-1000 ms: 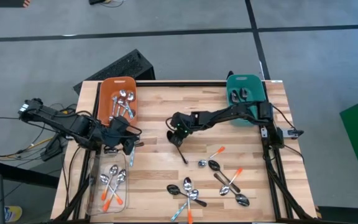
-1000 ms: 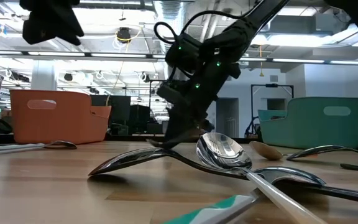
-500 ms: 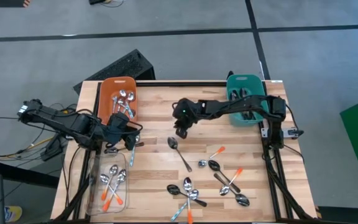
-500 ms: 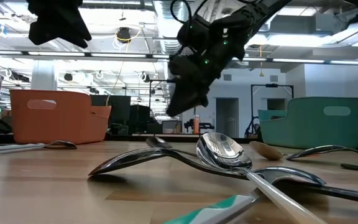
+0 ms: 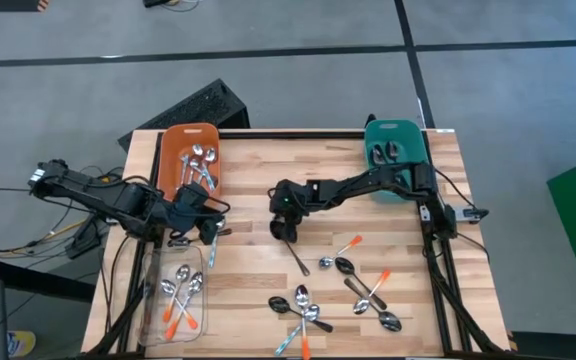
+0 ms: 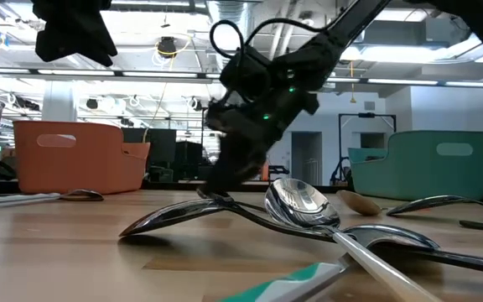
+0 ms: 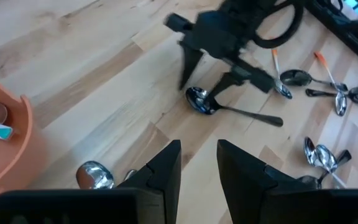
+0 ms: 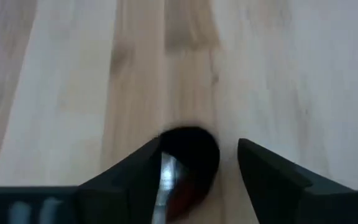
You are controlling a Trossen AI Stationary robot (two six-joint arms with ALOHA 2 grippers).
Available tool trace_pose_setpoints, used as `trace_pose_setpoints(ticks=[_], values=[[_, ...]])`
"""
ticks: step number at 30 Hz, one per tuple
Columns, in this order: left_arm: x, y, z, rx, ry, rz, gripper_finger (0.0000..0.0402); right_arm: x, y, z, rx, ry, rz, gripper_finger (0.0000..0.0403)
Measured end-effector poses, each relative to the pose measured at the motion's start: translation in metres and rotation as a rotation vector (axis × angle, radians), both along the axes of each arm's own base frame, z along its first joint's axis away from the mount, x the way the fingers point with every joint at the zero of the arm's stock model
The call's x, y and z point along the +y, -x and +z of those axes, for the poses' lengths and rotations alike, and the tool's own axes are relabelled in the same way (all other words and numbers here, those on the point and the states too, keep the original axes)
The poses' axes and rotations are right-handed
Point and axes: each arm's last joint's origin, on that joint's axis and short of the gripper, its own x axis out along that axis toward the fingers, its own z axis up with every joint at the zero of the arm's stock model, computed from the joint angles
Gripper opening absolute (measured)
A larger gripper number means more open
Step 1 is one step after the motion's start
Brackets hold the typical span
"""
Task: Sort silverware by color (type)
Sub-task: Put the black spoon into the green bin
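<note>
A dark shiny spoon (image 5: 296, 250) lies flat on the wooden table, its bowl (image 7: 197, 99) toward the far side and its handle running toward the near edge. My right gripper (image 5: 286, 228) is down over that bowl (image 8: 191, 163). It is open, with one finger on either side of the bowl; I cannot tell whether either finger touches it. My left gripper (image 7: 199, 146) hovers at the table's left near the orange bin (image 5: 190, 160). It is open by a narrow gap with nothing between its fingers.
The orange bin holds silver spoons. A teal bin (image 5: 396, 160) at the far right holds dark ones. A clear tray (image 5: 173, 295) at the near left holds orange-handled spoons. Several loose spoons (image 5: 353, 290) lie at the near right. Two spoons lie below my left gripper.
My right gripper rose off the dark spoon and drew toward the far edge. It has since come back down over the spoon's bowl. The spoon has stayed lying on the table.
</note>
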Motion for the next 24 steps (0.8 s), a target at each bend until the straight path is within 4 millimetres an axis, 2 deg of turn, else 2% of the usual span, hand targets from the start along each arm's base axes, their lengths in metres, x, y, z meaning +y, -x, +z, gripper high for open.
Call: trace_pose_setpoints(ticks=[6, 9, 13, 14, 19, 24], values=[[0.004, 0.000, -0.001, 0.012, -0.001, 0.016, 0.0091, 0.004, 0.000, -0.009, 0.048, -0.029, 0.011, 0.0188], [0.007, -0.001, -0.001, 0.011, -0.002, 0.034, 0.0091, 0.007, 0.001, -0.007, 0.067, -0.021, 0.027, 0.0133], [0.009, -0.001, -0.001, 0.010, -0.002, 0.052, 0.0091, 0.007, 0.005, 0.002, 0.101, -0.093, 0.054, 0.0033], [0.010, -0.001, -0.001, 0.010, -0.002, 0.055, 0.0091, 0.006, 0.006, 0.006, 0.112, -0.115, 0.058, 0.0020], [0.012, -0.002, -0.001, 0.008, -0.002, 0.073, 0.0091, -0.017, 0.014, 0.044, 0.150, -0.114, -0.041, 0.0015], [0.016, -0.002, 0.000, 0.004, -0.013, 0.102, 0.0091, -0.044, 0.037, 0.114, 0.030, -0.131, -0.146, 0.0011]])
